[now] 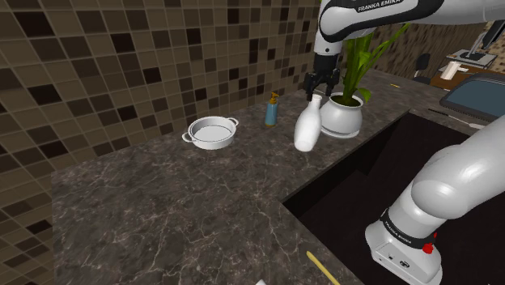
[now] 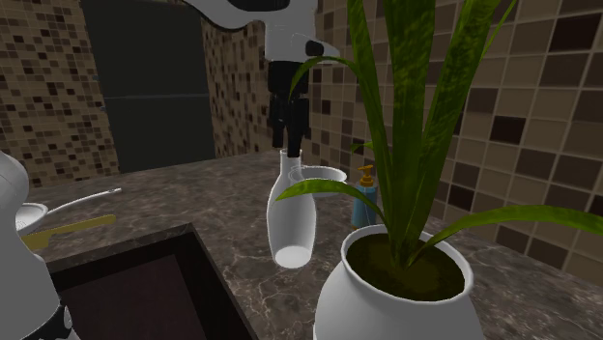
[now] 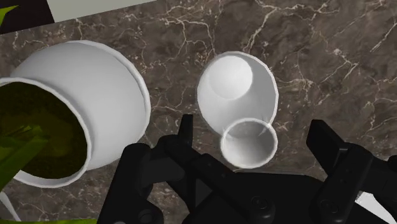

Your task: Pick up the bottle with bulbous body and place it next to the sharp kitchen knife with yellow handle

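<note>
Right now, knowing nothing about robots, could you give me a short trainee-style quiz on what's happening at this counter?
1. True or false: the white bottle stands upright on the counter.
2. Which thing is closest to the bottle? A) white plant pot B) two-handled pan C) blue dispenser
3. Fill in: the pincer is open around the bottle's ____.
Key: 1 true, it stands upright on the counter; 2 A; 3 neck.
</note>
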You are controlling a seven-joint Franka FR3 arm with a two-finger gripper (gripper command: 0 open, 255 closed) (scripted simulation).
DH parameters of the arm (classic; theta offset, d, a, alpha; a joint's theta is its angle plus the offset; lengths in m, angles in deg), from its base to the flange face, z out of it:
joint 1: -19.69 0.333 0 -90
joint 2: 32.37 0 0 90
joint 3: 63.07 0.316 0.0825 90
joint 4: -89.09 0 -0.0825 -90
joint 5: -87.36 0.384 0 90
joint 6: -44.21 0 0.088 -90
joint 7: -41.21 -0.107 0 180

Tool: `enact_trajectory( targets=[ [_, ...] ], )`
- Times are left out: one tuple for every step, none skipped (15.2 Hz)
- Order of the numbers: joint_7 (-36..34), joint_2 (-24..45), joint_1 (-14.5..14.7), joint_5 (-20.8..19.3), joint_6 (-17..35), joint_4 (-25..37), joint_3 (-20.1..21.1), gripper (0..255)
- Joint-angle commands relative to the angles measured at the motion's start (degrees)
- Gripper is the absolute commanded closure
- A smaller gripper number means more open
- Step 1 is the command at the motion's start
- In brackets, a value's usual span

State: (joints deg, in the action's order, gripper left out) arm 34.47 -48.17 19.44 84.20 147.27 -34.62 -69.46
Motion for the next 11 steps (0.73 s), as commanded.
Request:
enact_trajectory(
  targets=[
    [-0.01,0.11,-0.04,-0.02,1.71,-1.52,-0.07,0],
    [-0.02,0.17,-0.05,-0.04,2.49,-2.25,-0.1,0],
    [-0.02,0.23,-0.07,-0.06,3.26,-2.96,-0.13,0],
    [-0.02,0.31,-0.08,-0.07,4.04,-3.66,-0.15,0],
    [-0.02,0.34,-0.09,-0.08,4.49,-4.07,-0.17,0],
    [-0.02,0.35,-0.09,-0.08,4.49,-4.07,-0.17,0],
    [-0.02,0.35,-0.09,-0.08,4.49,-4.06,-0.17,0],
    [-0.02,0.36,-0.09,-0.08,4.49,-4.06,-0.17,0],
    [-0.02,0.36,-0.09,-0.08,4.49,-4.06,-0.17,0],
    [-0.02,0.36,-0.09,-0.08,4.49,-4.06,-0.17,0],
    [-0.02,0.36,-0.09,-0.08,4.49,-4.06,-0.17,0]
  ],
)
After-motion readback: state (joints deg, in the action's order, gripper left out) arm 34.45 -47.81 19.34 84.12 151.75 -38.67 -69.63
